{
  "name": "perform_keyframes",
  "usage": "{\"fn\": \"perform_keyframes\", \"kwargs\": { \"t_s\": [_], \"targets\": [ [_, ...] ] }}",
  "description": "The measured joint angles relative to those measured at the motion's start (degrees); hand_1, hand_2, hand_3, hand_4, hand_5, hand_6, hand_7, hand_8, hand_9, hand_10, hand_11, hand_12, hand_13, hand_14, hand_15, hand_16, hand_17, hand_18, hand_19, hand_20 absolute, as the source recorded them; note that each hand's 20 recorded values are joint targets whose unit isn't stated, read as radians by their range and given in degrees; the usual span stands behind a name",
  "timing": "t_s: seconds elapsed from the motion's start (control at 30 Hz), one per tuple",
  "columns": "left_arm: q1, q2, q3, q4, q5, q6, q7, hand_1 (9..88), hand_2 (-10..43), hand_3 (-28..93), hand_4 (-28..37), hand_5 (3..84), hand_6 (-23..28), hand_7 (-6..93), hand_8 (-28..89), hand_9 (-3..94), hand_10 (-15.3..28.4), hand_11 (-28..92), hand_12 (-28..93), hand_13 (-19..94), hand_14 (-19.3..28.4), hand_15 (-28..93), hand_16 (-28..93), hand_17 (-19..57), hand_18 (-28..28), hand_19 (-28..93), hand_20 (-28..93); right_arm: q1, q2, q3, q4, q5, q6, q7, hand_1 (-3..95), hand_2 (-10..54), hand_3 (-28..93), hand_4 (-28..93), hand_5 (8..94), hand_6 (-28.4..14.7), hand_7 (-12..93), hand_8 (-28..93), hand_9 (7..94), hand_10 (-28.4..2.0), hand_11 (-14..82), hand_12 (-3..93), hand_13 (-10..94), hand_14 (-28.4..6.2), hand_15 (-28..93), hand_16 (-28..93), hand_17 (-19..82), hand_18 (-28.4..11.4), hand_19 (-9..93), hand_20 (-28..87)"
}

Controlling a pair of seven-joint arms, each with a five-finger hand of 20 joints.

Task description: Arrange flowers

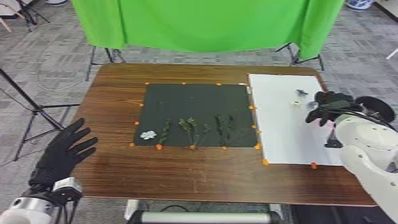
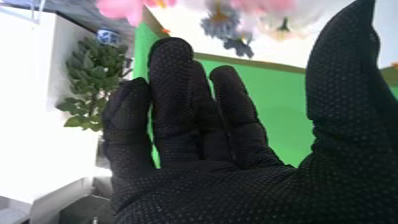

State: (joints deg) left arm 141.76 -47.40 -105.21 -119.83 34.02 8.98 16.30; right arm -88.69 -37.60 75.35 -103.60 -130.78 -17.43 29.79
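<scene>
Task's flowers: we had a white bloom (image 1: 147,135) at the dark mat's (image 1: 200,100) near left corner, with green stems (image 1: 189,125) and darker leafy sprigs (image 1: 223,129) lying flat along its near half. On the white sheet (image 1: 284,130) to the right, a blue-grey flower (image 1: 302,93) and a small pale flower (image 1: 296,103) lay toward the far end. We also saw pink flowers (image 2: 122,9) past the right hand (image 1: 336,106) in the right wrist view.

That hand was over the sheet's right side, fingers straight and fairly close together, thumb well apart, pinching nothing. The left hand (image 1: 62,150) was off the table's left edge, spread, holding nothing.

Handling, our guess: all light; stems thin, bendy, maybe slick under a glove; petals soft and easily crushed or pulled loose. We'd have pinched low on a bare stem, thumb against fingers, clear of the heads. The flat stems called for a shallow pinch, since fingertips could have skidded on the mat or dragged a neighbour along. The next move, as we judged it, was closing lightly on one flower. A small dark thing (image 1: 333,143) near the sheet's right edge we couldn't identify. Brands, labels, writing: we could read none.
</scene>
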Motion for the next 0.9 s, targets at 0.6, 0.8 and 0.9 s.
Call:
{"fn": "perform_keyframes", "kwargs": {
  "t_s": [0.6,0.8,0.9],
  "targets": [
    [0.09,-0.27,0.07,-0.11,-0.04,0.13,-0.07,25.7,-2.9,70,-24.3,22.7,2.1,22.0,-11,21.0,11.3,18,17,20,16.3,31,1,-9.3,22.4,43,10,-0.11,0.42,-3.12,2.07,-0.77,2.64,0.31,32.9,-9.5,88,-28,48.4,-0.5,43,-18,62.2,-9.0,31.0,20.0,64,-5.5,75,24,30,-20.2,88,51],
    [-0.14,-0.32,0.14,-0.04,0.0,0.05,-0.29,25.7,-2.8,70,-24.4,22.8,2.1,22.0,-11,21.1,11.2,19,17,20,16.3,31,1,-9.3,22.3,43,10,-0.12,1.27,-6.35,3.22,-2.77,10.44,1.58,45.0,-9.5,82,-28,58.3,2.9,51,1,81.5,-3.8,15.0,41.6,71,-4.0,73,26,34,-19.7,91,48],
    [-0.29,-0.33,0.14,-0.04,0.0,0.04,-0.41,25.7,-2.8,70,-24.3,22.9,2.2,22.0,-11,21.2,11.3,18,17,20,16.3,31,1,-9.2,22.4,43,10,-0.33,1.32,-6.67,3.48,-3.44,12.38,1.67,47.6,-9.1,83,-28,64.0,3.8,52,2,85.7,-3.4,15.9,44.3,74,-3.7,73,27,36,-19.8,92,48]
  ]
}}
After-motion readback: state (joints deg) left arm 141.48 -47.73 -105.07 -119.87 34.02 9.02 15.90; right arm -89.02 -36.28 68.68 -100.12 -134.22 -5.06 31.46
